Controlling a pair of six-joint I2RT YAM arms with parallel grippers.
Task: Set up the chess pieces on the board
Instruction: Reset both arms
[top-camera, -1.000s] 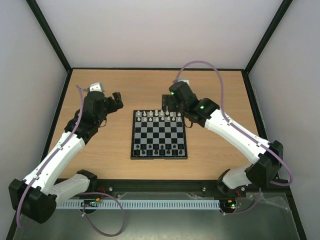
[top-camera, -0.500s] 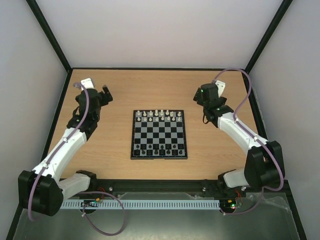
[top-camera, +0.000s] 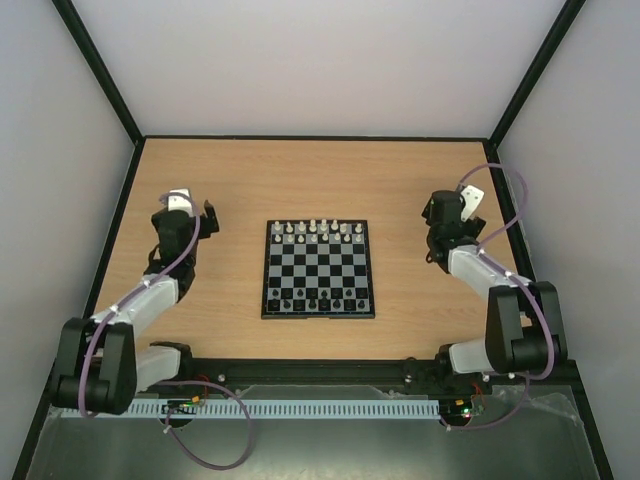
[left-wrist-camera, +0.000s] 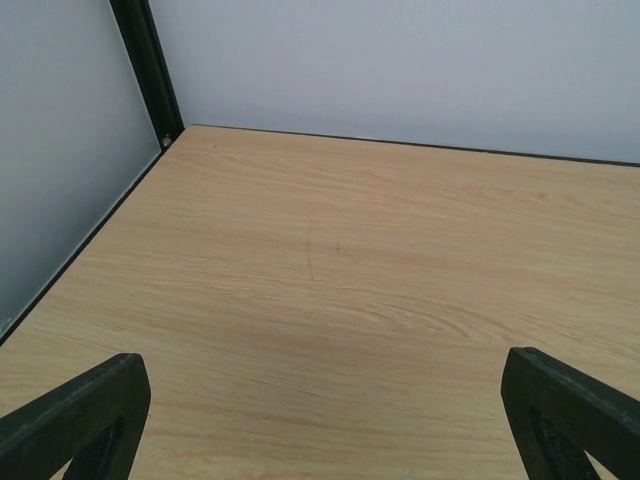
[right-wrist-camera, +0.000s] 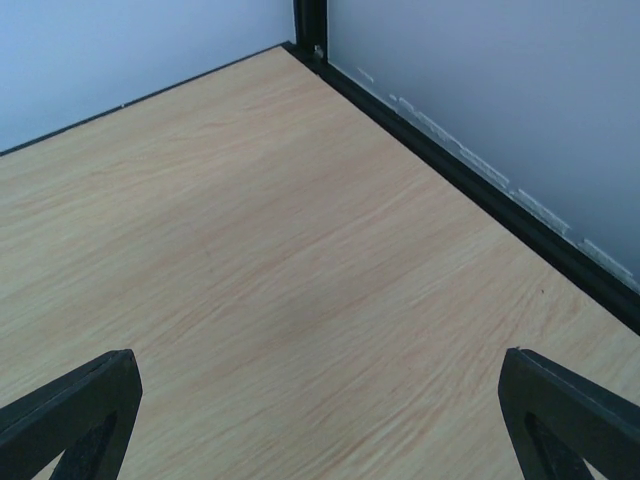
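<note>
Both white-and-black arms are sitting farther back and out to the sides than a second ago, well apart from the small black-and-pale-grey chequered board (top-camera: 318, 268). Item: left gripper (left-wrist-camera: 320, 365) is gaping fully wide, holding nothing, over the light wooden table (top-camera: 250, 180). Item: right gripper (right-wrist-camera: 318, 362) is gaping likewise, empty. Board is lying mid-table between the arms, with cream-white chess pieces (top-camera: 318, 232) lining its far rows and glossy black chess pieces (top-camera: 318, 298) its near rows.

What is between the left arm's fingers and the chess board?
Only bare wooden table lies between the left fingers and the board. The top view shows that stretch with nothing on it.
</note>
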